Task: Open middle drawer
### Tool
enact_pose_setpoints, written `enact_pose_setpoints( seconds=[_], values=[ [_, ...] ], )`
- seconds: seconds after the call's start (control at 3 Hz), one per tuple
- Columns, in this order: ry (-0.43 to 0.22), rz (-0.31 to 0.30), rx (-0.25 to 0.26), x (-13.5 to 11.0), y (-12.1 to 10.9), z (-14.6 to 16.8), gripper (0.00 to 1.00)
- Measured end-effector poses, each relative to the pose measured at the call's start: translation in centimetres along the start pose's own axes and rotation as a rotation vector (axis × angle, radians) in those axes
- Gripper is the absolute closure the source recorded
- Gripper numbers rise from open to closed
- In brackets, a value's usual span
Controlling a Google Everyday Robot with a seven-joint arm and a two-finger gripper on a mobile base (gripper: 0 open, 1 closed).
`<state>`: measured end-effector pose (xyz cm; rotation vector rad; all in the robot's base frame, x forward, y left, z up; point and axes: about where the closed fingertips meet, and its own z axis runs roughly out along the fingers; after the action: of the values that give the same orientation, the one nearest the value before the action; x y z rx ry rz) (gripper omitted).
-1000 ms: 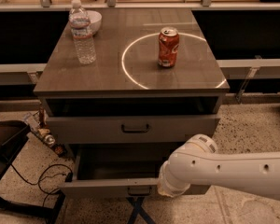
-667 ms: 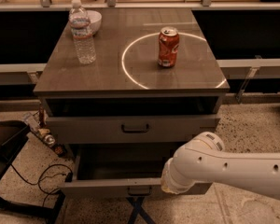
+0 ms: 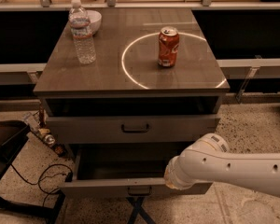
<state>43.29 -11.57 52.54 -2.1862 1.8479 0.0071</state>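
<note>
The middle drawer (image 3: 107, 188) is pulled out below the taller upper drawer front (image 3: 84, 127). Its wide shallow grey front carries a small dark bar handle (image 3: 139, 190), and its dark inside (image 3: 121, 164) shows. My white arm (image 3: 210, 164) reaches in from the right, and its rounded end lies over the right part of the drawer's front edge. My gripper is hidden behind that rounded end, at the drawer front right of the handle. The lowest drawer is hidden under the open one.
On the cabinet top (image 3: 102, 73) stand a water bottle (image 3: 81, 31), a white bowl (image 3: 93, 20) and an orange can (image 3: 168, 46). Cables (image 3: 42, 181) and a dark chair (image 3: 4, 143) lie at the left on the floor. A dark cross of tape is on the floor below the drawer.
My arm has shifted slightly to the right. The pulled-out drawer stands as it did before.
</note>
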Motion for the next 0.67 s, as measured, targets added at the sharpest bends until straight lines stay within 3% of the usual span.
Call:
enact_pose_setpoints(
  seconds=[0.67],
  values=[
    [0.028, -0.021, 0.069, 2.5, -2.7, 3.5, 1.00]
  ],
)
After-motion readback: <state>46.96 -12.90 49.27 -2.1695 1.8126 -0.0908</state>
